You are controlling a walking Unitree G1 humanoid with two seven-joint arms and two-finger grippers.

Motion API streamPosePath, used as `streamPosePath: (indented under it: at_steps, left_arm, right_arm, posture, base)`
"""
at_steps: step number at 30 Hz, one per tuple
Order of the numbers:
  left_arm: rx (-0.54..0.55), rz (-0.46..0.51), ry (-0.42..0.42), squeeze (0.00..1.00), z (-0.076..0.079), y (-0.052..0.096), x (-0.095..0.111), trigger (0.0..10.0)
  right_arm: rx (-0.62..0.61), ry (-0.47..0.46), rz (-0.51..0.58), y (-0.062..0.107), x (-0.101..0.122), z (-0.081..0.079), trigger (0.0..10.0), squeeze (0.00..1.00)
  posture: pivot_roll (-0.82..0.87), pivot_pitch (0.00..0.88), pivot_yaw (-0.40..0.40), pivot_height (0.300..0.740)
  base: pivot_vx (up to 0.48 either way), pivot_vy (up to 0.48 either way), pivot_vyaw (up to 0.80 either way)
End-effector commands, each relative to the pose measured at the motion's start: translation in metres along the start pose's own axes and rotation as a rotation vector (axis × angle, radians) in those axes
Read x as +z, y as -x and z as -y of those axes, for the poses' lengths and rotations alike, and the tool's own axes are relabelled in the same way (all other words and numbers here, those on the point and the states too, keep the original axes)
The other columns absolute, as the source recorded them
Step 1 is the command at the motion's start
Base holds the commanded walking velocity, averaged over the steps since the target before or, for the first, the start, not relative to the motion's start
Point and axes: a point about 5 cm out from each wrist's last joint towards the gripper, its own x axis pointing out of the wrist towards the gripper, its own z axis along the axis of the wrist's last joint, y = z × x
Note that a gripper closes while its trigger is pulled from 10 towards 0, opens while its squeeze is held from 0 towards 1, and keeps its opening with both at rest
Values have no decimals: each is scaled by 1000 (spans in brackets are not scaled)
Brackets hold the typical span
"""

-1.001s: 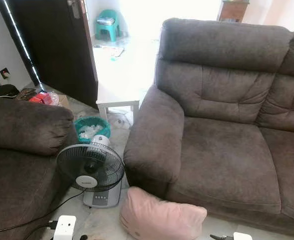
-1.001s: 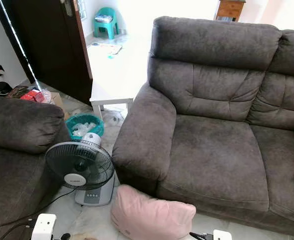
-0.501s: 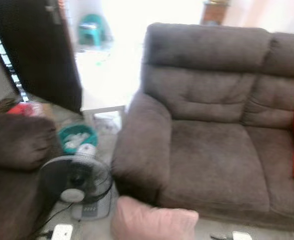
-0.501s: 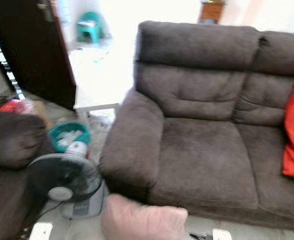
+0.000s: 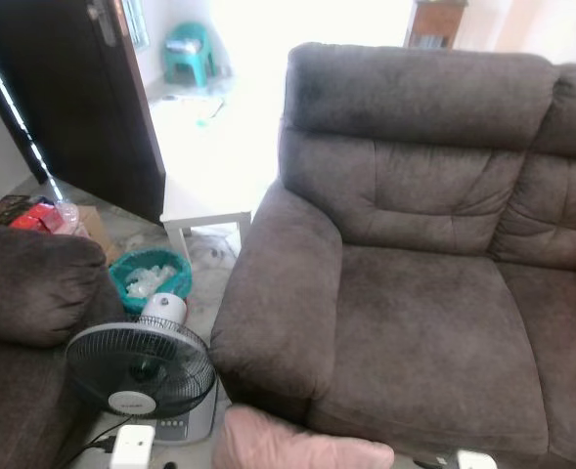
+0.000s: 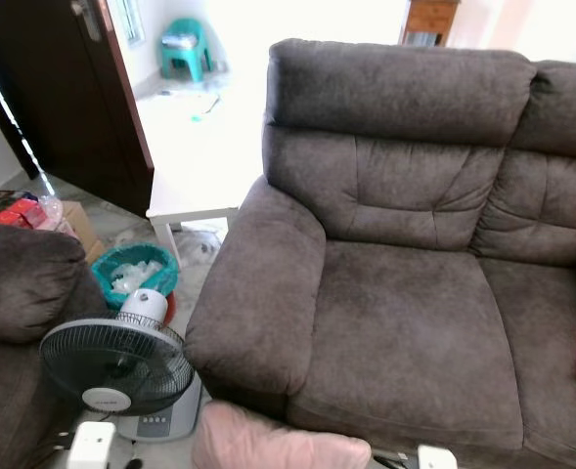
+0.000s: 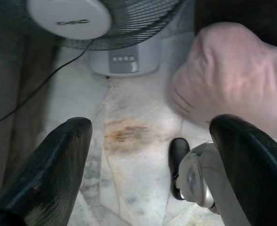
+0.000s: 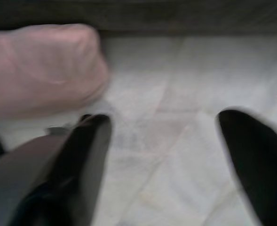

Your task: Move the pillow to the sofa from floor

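We see the pillow (image 5: 297,452), pale pink, soft and plump with creased fabric, lying on the marble floor (image 7: 129,155) against the front base of the sofa (image 5: 405,322), below its left armrest corner. The sofa, dark brown with a tufted back, shows a bare seat cushion.

The pink pillow (image 5: 297,451) is cut off by the picture's lower edge; the right wrist view is blurred.
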Motion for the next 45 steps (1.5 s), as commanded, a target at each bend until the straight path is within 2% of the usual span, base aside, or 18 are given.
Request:
streamPosePath:
  at_steps: [1,11,15,22,32,34,39,40,41,43,44,45]
  left_arm:
    - [7,3,-10,0,-4,0,0,10000]
    - [0,21,-12,0,-1,0,3,10000]
    - [-7,22,-47,0,-1,0,4,10000]
    - [-3,9,-47,0,-3,1,-2,10000]
    - [44,14,-2,0,-10,3,-4,10000]
    - [110,99,68,0,-17,0,15,10000]
    - [180,291,74,0,-26,-2,54,10000]
    - [180,291,74,0,-26,-2,54,10000]
    - [196,426,54,0,-28,0,78,10000]
    - [198,488,26,0,-27,2,89,10000]
    - [206,590,-58,0,-26,7,108,10000]
    - [220,625,-86,0,-26,9,114,10000]
  right_arm:
    - [4,-8,6,0,2,-2,10000,0]
    - [10,-8,4,0,1,-1,10000,0]
    - [11,-5,7,0,2,-1,10000,0]
    - [13,-5,13,0,2,-1,10000,0]
    - [8,-19,42,0,5,0,10000,0]
    - [15,-63,102,1,9,-1,10000,0]
    - [29,-98,181,2,16,-1,10000,0]
    - [29,-98,181,2,16,-1,10000,0]
    - [25,-111,215,3,18,0,10000,0]
    - [19,-121,238,3,19,0,10000,0]
    - [28,-149,272,4,22,0,10000,0]
    - [29,-145,300,4,27,0,10000,0]
  posture:
    - [183,0,-46,740]
    - [182,0,-47,740]
    - [182,0,-49,740]
    - [183,0,-51,740]
    - [187,0,-56,740]
    - [184,0,-57,740]
    - [181,0,-60,740]
    - [181,0,-60,740]
    - [186,0,-63,740]
    - [185,0,-63,740]
    - [173,0,-60,740]
    - [164,0,-58,740]
  base:
    - [0,0,-650]
    - [0,0,-643]
    - [0,0,-616]
    - [0,-265,0]
    - [0,0,0]
    - [0,0,0]
    - [0,0,0]
    - [0,0,0]
    - [0,0,0]
    - [0,0,0]
    - [0,0,0]
    - [0,0,0]
